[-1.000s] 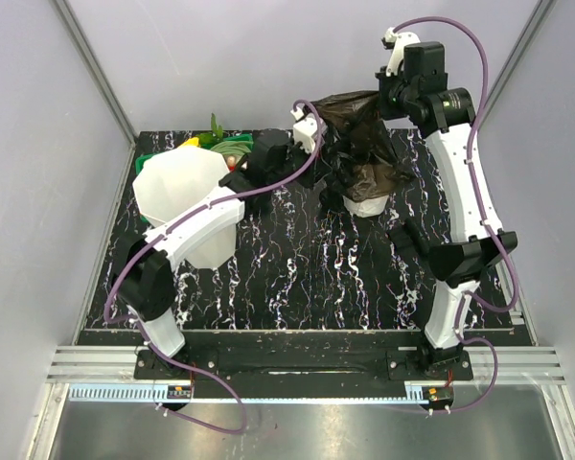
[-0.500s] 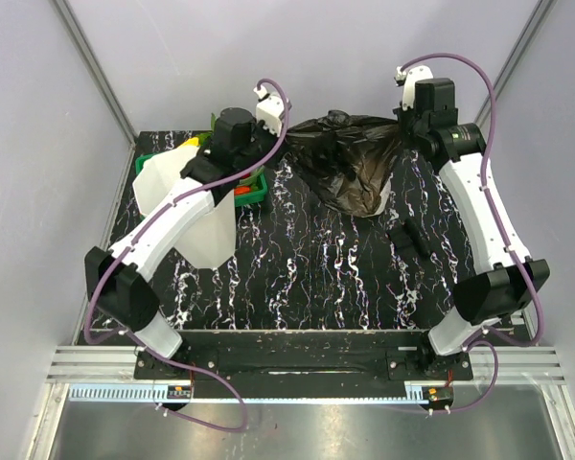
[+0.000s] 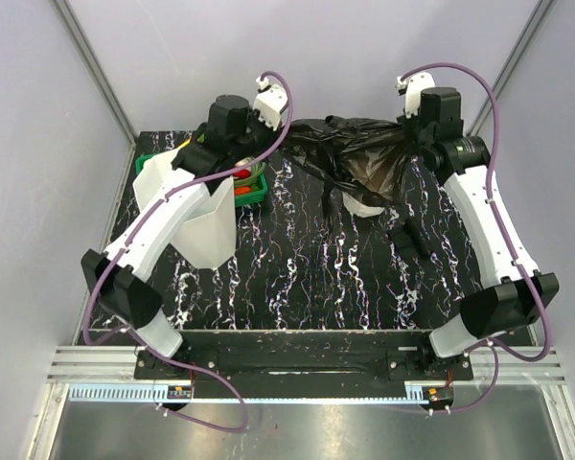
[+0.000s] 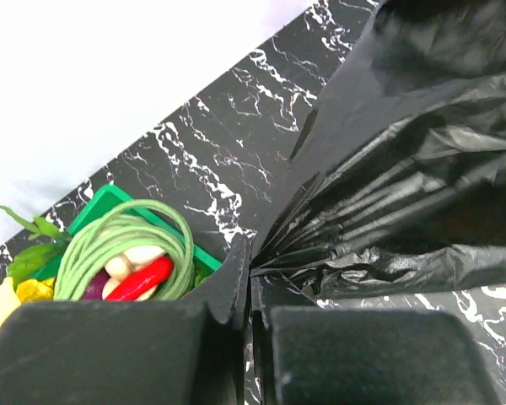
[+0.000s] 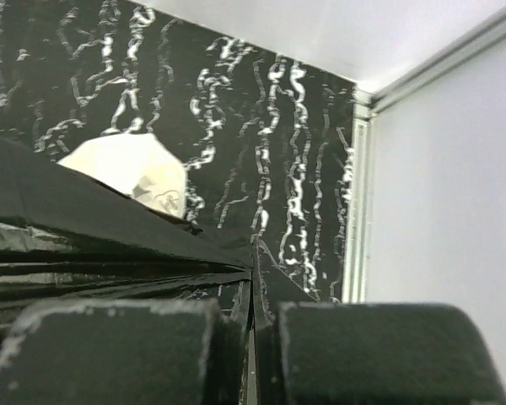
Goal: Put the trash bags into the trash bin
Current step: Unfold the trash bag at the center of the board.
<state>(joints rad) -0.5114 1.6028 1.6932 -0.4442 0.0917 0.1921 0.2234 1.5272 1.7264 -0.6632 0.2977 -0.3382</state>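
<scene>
Black, one trash bag [image 3: 356, 158], one trash bin [image 3: 209, 228], one basket [image 3: 253, 195]

bag [image 3: 355, 158]: glossy black, brownish where light passes
bin [image 3: 214, 230]: translucent white
table [image 3: 307, 278]: black, white marble veining
basket [image 4: 105, 196]: green, beside bin; toys [image 4: 139, 278] in it green, red, yellow
roll [image 5: 131, 173]: white
arms [image 3: 484, 220]: white and black

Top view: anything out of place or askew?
Nothing spilled or damaged. The trash bag hangs stretched between the left fingers and right fingers, both shut on its film, right of the trash bin. Its sag partly hides the white roll.
</scene>
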